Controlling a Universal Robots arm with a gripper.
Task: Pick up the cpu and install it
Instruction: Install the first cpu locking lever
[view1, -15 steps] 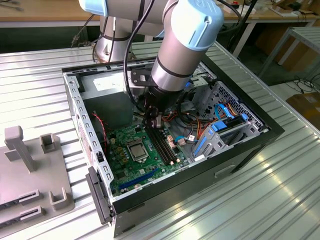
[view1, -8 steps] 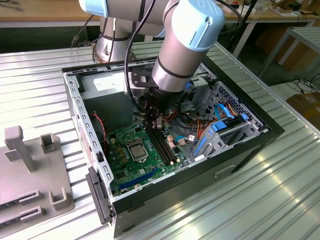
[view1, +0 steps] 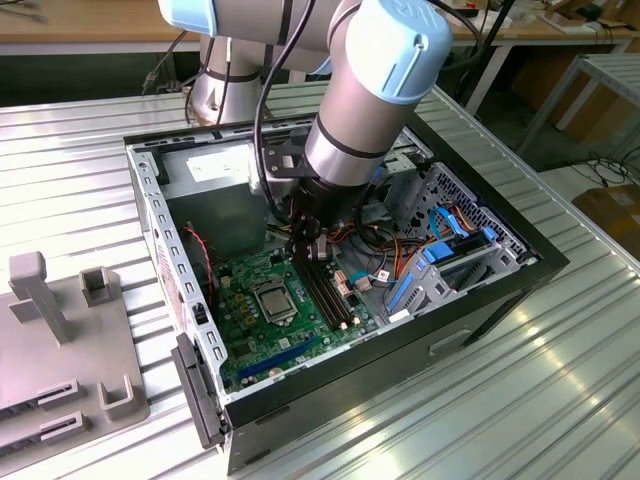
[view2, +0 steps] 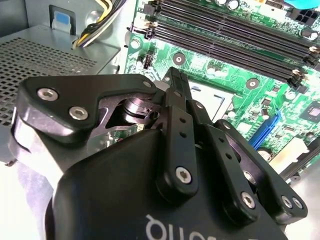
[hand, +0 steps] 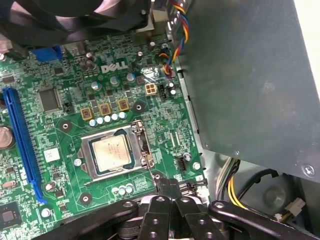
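The cpu (hand: 112, 152), a small square chip with a silvery top, lies flat in its socket on the green motherboard (hand: 75, 75), with the hollow metal frame (hand: 86, 142) closed around it. A thin socket lever (hand: 146, 150) runs along one side of the frame. My gripper (hand: 170, 186) is shut with nothing between its fingers, and its tips hover just beside the lever's end, a short way off the chip. In the exterior view the gripper (view1: 308, 250) hangs inside the open computer case just above the cpu (view1: 274, 298). In the second wrist view the closed fingers (view2: 177, 95) hide most of the socket.
The grey power supply box (hand: 250, 75) stands close beside the socket, with wire bundles (hand: 175, 30) along its edge. Black memory slots (view2: 225, 30) and a blue expansion slot (hand: 22, 145) flank the socket. The drive cage (view1: 440, 265) stands at the case's right end in the exterior view. A grey fixture (view1: 50, 330) sits at the exterior view's left.
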